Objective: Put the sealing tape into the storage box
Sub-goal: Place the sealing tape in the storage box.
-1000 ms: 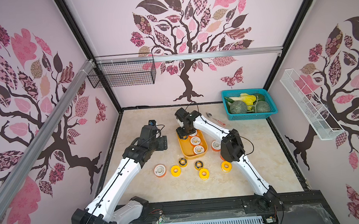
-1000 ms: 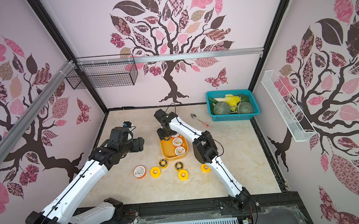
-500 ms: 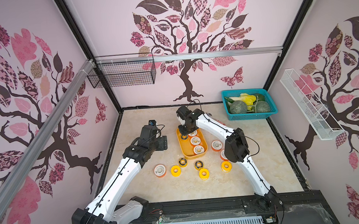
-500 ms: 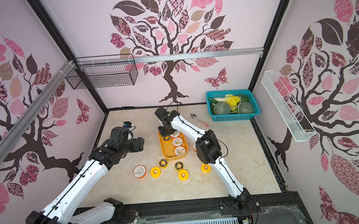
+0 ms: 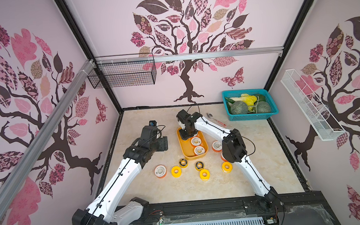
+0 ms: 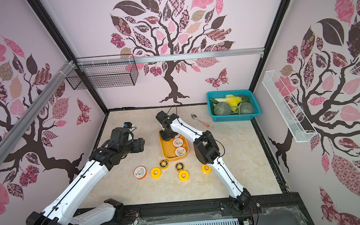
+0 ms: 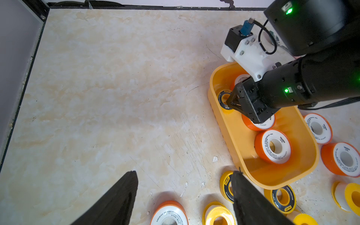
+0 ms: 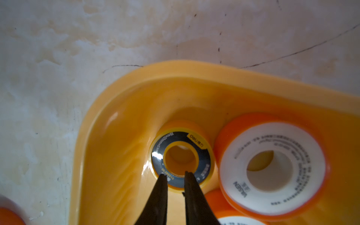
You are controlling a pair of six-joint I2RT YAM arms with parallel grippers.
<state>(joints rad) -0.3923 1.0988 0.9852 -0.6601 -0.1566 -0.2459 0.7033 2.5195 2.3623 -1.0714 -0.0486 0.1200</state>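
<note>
nearest the base: loose rolls [image 5: 204, 174] of sealing tape in a row, flat, holes up, short of the storage box [image 5: 183, 147] (its long axis runs near-to-far). left gripper [image 7: 184, 173] hangs spread and empty just left of the box, closer to that row, so probably its pick. right gripper [image 8: 173, 174] is at the box's far end, jaws nearly closed over the wall of the black roll [image 8: 204, 161]; can't confirm a grip.

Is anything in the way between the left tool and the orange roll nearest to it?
Nothing visible does. The left tool hangs open over the table; the orange roll lies uncovered, seen between its fingers in the left wrist view. A yellow roll lies beside, apart.
</note>
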